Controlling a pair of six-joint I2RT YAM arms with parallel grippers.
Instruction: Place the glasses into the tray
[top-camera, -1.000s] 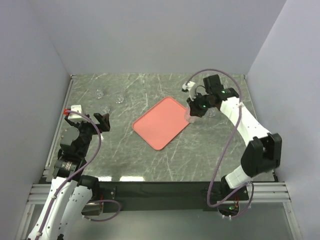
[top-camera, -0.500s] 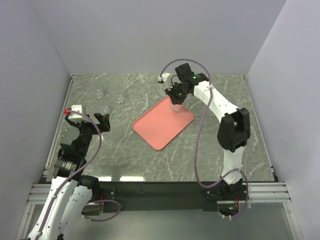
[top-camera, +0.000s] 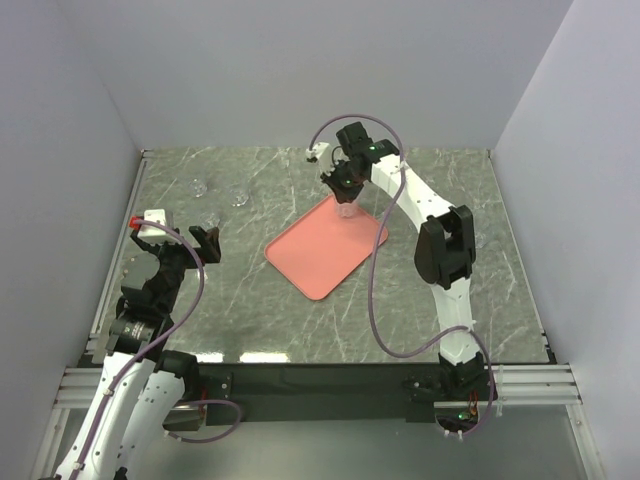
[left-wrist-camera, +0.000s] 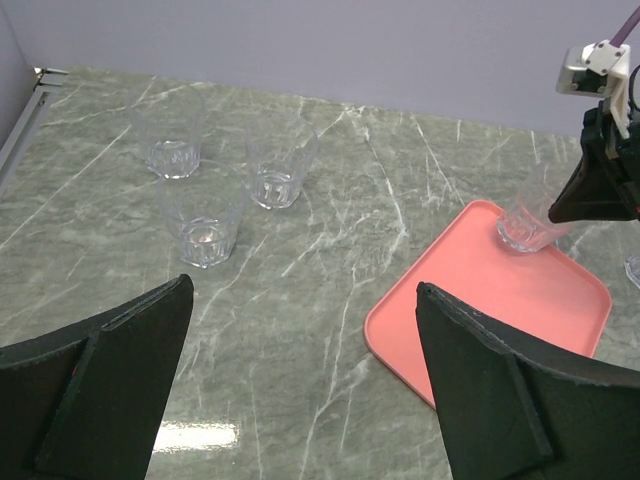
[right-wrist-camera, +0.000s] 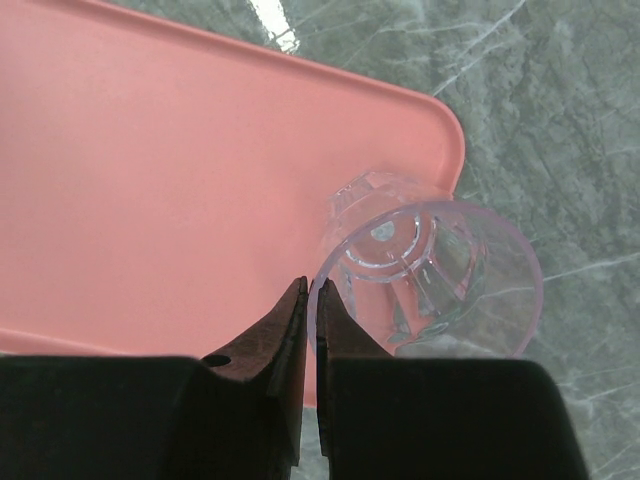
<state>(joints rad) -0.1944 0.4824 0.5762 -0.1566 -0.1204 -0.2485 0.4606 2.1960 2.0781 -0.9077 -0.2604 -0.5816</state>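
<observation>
top external view: right arm reached over to the far corner of the tray (top-camera: 322, 250), which lay skewed near the middle of the table (top-camera: 420, 300). right gripper (top-camera: 343, 198) pointed down at that corner with the held glass (top-camera: 347, 209) under it.

right wrist view: right gripper (right-wrist-camera: 312, 290) jaws almost together, pinching the thin wall of the held glass (right-wrist-camera: 430, 280) at its rim, one finger inside and one outside. glass mouth up, its base over the pink floor just inside the tray's rounded corner. could not tell whether the base rested on the tray or hung just above it.

left wrist view: left gripper (left-wrist-camera: 305, 290) fingers wide apart, nothing between them, above bare table on the left side. beyond it three glasses stood upright on the table, well apart from the tray: far glass (left-wrist-camera: 172, 150), middle glass (left-wrist-camera: 280, 172), near glass (left-wrist-camera: 203, 225). none touched another. same view showed the held glass (left-wrist-camera: 525, 225) at the tray's far corner under the dark right fingers.
</observation>
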